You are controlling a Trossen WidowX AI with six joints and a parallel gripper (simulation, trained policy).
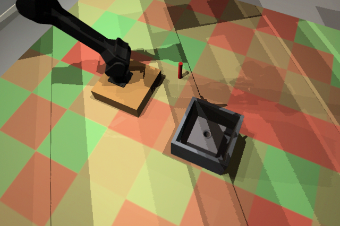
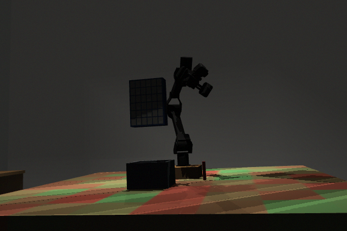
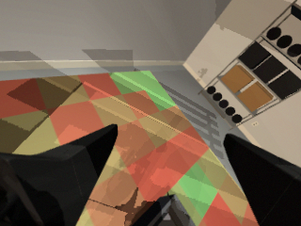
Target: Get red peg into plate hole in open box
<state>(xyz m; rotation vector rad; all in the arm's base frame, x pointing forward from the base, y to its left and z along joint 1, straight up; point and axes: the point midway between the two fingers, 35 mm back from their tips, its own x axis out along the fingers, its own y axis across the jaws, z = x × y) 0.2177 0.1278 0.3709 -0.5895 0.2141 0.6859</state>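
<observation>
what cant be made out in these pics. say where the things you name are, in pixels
- Red peg (image 1: pixel 180 70) (image 2: pixel 204 170): outside the wrist view.
- Plate's hole (image 1: pixel 206 133): exterior view, hidden by the walls of the box (image 1: pixel 198 155) (image 2: pixel 148 175); its depth is too dark from the top.
- Gripper's fingertips: top view, cut off by the upper edge.

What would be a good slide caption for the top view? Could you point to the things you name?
Red peg (image 1: pixel 179 71) upright on the checkered table, between the arm's wooden base (image 1: pixel 120 96) and the open box (image 1: pixel 198 155).

No lettering, label, brand, number or sign can be read in any view.
</observation>
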